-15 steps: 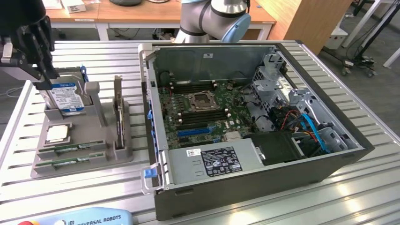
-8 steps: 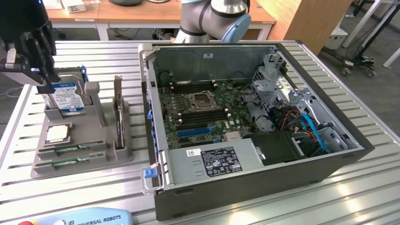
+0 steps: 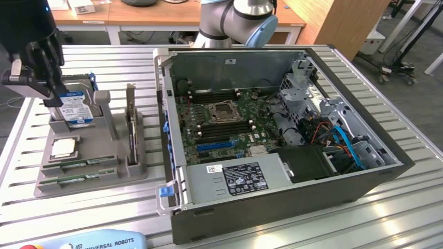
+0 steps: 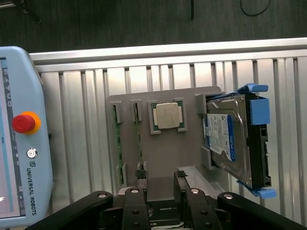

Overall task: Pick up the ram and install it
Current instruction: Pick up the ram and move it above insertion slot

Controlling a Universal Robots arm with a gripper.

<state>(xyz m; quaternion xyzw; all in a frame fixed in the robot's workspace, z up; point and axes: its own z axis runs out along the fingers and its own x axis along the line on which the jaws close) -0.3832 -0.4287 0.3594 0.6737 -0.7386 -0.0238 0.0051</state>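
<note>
One open computer case (image 3: 277, 202) fills the middle and right of the exterior view, and one grey fixture tray (image 3: 104, 176) sits just beside its left wall on the slatted table (image 3: 387, 223). The tray holds two ram sticks, the upper ram stick (image 3: 78, 163) and the lower ram stick (image 3: 72, 179). They stand on edge and parallel in pockets at the tray's lower-left end, apart from each other. Also on the tray are one silver processor (image 3: 63, 149), one hard drive (image 3: 74, 109) with a blue label standing tilted at the tray's upper end, and one thin board (image 3: 130, 124) set on edge along the side facing the case. One end effector (image 3: 49, 85) hangs in the upper left of the exterior view, over the hard drive end of the tray and well apart from the ram pockets. In the wrist view the end effector (image 4: 160, 178) has its fingers (image 4: 139, 176) apart with nothing between them. Bare slats lie open to the left of the tray. The on-edge board and the case wall (image 3: 165, 129) close in its right side. One teach pendant (image 3: 90, 241) lies at the bottom left, near the tray's lower edge. Inside the case, the motherboard (image 3: 207, 124) lies uncovered.
</note>
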